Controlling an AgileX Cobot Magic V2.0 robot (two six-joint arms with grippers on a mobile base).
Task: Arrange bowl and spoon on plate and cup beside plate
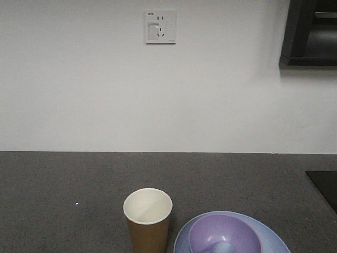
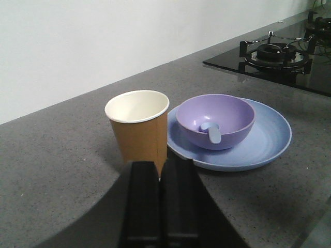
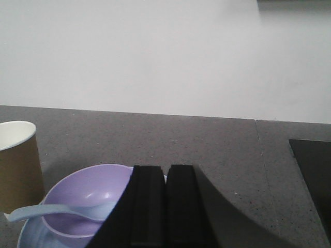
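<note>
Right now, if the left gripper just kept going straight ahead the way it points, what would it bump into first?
Most likely the cup: it stands upright directly beyond the shut left gripper. The plate with the bowl sits just right of that line. Depth is uncertain.

Front view faces the wall across the counter; both wrist views sit low, close, sharing cup and bowl.

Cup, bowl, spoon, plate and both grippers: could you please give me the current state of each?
Cup: upright, empty, beside plate.
Bowl: upright on plate.
Spoon: lying in bowl, handle over rim.
Plate: flat on counter, holding bowl.
Left gripper: shut, empty.
Right gripper: shut, empty.
</note>
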